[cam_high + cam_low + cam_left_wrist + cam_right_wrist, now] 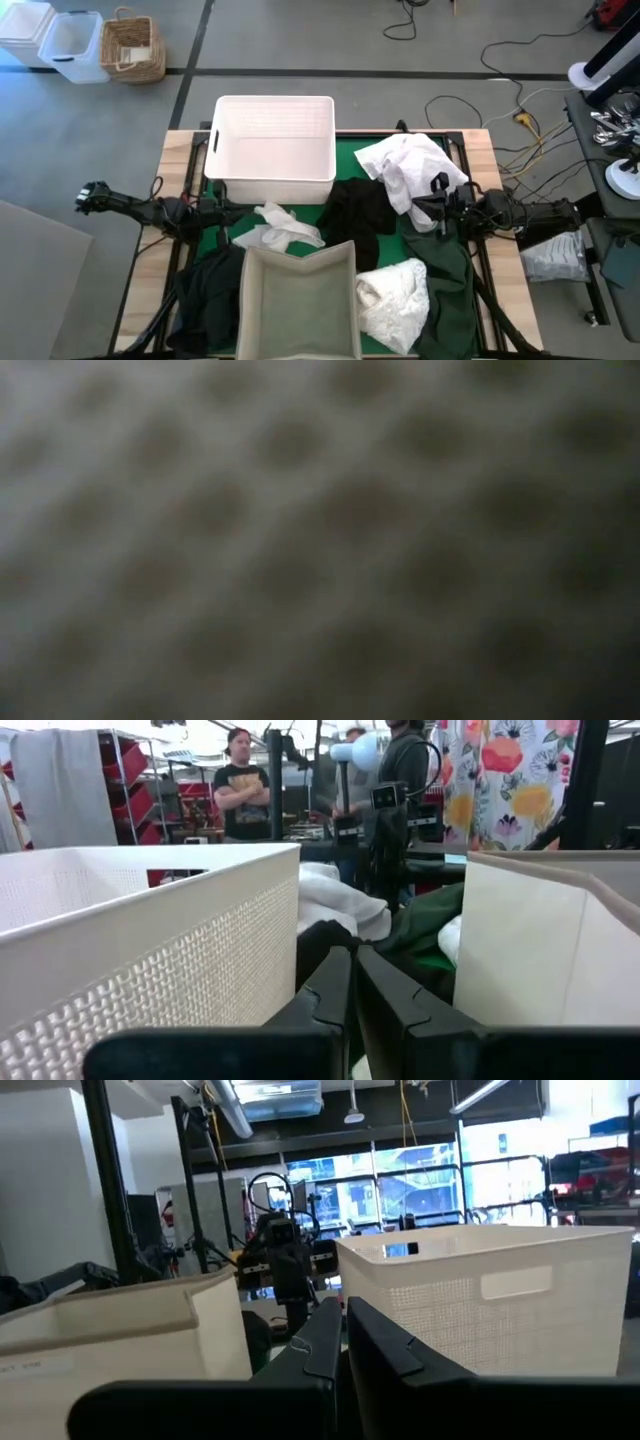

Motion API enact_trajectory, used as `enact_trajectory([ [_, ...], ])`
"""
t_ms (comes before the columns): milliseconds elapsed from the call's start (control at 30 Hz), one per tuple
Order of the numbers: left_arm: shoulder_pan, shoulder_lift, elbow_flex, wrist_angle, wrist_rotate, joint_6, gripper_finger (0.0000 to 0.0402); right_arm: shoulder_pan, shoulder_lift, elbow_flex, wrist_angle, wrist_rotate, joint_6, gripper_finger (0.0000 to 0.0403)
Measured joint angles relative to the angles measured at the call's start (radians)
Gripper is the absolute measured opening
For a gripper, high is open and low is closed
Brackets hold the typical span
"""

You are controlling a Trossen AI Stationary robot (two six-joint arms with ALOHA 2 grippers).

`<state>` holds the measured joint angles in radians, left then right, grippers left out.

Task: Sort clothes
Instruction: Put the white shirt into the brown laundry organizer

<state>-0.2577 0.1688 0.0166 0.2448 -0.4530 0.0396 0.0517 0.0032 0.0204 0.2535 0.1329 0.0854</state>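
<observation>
Closed and empty, the left pincer point(232, 213) sits just left of a small white garment point(277, 227) lying lengthwise toward the right, beside the white basket point(272, 147). Right pincer point(436, 212), likewise closed, touches the big white garment point(410, 166) farther right.

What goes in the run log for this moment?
left hand: shut, empty | right hand: shut, empty | white basket: empty | clothes: unsorted on mat
</observation>
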Motion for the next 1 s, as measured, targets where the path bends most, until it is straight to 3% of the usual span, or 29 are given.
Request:
enact_trajectory([
  [500, -0.001, 0.0, 0.0, -0.01, 0.06, -0.097, 0.0001, 0.0, 0.0, 0.0, 0.011, 0.0, -0.018, 0.0013],
  [767, -0.002, 0.0, 0.0, 0.01, 0.233, -0.163, 0.0001, 0.0, 0.0, 0.0, 0.009, 0.0, -0.017, 0.0013],
  [1000, -0.003, 0.0, 0.0, 0.079, 0.289, -0.183, 0.0001, 0.0, 0.0, 0.0, 0.008, 0.0, -0.015, 0.0013],
])
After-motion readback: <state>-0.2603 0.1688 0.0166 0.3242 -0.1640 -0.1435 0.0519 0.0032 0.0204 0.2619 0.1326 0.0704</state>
